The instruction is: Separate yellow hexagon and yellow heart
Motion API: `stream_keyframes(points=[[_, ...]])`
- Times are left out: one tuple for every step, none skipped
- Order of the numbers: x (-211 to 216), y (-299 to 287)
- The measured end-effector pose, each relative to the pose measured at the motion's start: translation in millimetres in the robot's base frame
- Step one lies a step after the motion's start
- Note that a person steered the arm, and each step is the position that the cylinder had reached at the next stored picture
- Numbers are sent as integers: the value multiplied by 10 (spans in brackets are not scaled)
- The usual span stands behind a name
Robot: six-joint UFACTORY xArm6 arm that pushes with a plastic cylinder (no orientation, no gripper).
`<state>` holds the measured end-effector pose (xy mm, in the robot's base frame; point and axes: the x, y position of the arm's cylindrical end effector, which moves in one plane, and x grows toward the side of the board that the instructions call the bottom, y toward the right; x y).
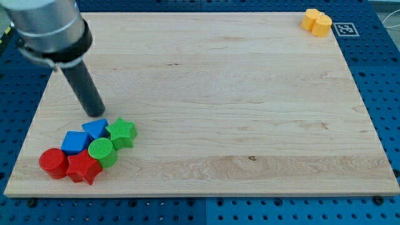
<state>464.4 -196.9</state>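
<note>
Here the yellow hexagon (pixel 310 19) and yellow heart (pixel 322 25) sit touching at the counter's (pixel 219 94) top right corner, well apart from my tip (pixel 95 114), which is at the view's left. Both are small yellow blocks; the hexagon looks more orange. There is no hand that opens or closes: the rod holds nothing, its tip just above the blue triangle (pixel 95 128), beside the blue block (pixel 75 142), green star (pixel 121 132), green cylinder (pixel 100 150), red cylinder (pixel 53 162) and red star (pixel 84 167).
</note>
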Motion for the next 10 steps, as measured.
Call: stream_keyframes(points=[[-519, 35], [-1163, 315], [-1857, 613], [-2422, 935], [-2715, 1313], [-2718, 1553], [-2720, 1630], [-2715, 2316], [-2724, 3263], [-2725, 3759]])
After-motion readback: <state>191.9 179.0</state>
